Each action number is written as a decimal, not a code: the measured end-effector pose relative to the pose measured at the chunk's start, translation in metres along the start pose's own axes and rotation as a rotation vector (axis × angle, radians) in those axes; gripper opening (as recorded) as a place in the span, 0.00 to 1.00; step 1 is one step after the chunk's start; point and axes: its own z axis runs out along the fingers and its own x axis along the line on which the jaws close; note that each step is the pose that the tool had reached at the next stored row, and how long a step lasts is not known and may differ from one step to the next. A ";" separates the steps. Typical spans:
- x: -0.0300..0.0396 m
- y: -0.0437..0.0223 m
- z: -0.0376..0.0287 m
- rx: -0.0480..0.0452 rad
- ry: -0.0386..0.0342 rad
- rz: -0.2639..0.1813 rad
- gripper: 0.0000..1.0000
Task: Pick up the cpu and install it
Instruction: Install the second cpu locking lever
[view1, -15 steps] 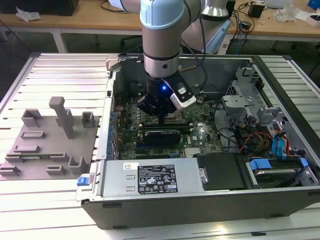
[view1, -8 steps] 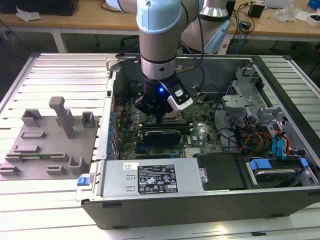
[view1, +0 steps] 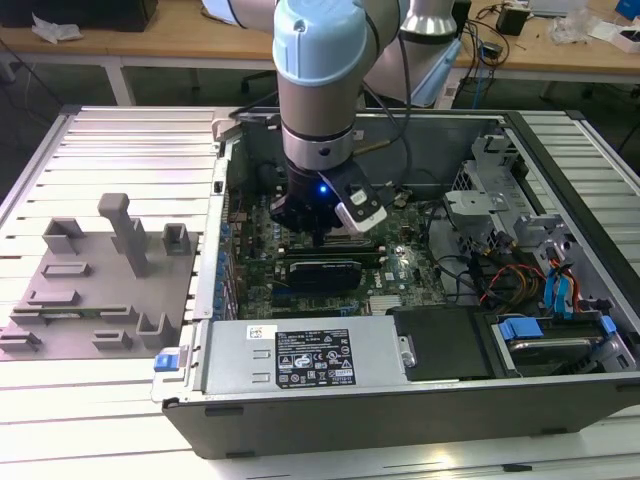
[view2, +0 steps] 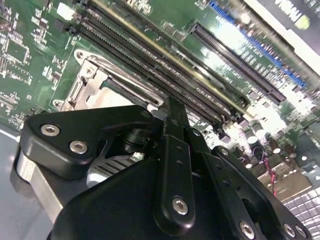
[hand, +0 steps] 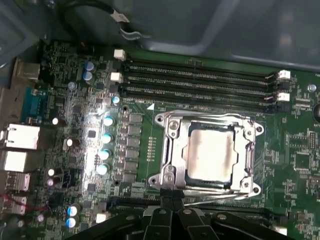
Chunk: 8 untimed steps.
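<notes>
The arm reaches down into the open computer case (view1: 420, 400), which lies on its side on the desk (view1: 120, 400). The gripper (view1: 320, 235) hangs low over the green motherboard (view1: 400, 265), near the middle of the case in the exterior view, and a small blue light glows on its body.

The cpu (hand: 210, 152) sits inside the metal-framed socket (hand: 172, 150) on the motherboard. In the first wrist view its pale silver-grey top is seen flat within the frame, and the frame surrounds it on all sides. The fingers (hand: 172, 202) are pressed together at their tips and hold nothing; in that view the tips are just beside the edge of the socket frame, apart from the cpu itself. In the second wrist view the black fingers (view2: 175, 150) also stand together in front of the socket (view2: 95, 82), and a part of the frame shows beyond them.

Next to the socket run long black memory slots (hand: 200, 82), parallel to one side of it. On the other side of the board there is a group of small round capacitors (hand: 106, 145).

On the exterior view's left, right beside the case, the large grey tray (view1: 90, 300) with upright blocks rests on the desk.
</notes>
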 end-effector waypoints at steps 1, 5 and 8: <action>0.0001 -0.0017 -0.0002 -0.0014 -0.0002 0.000 0.11; 0.0032 -0.0040 0.0004 -0.0283 -0.0031 0.005 0.11; 0.0082 -0.0036 0.0018 -0.0433 -0.0048 0.007 0.11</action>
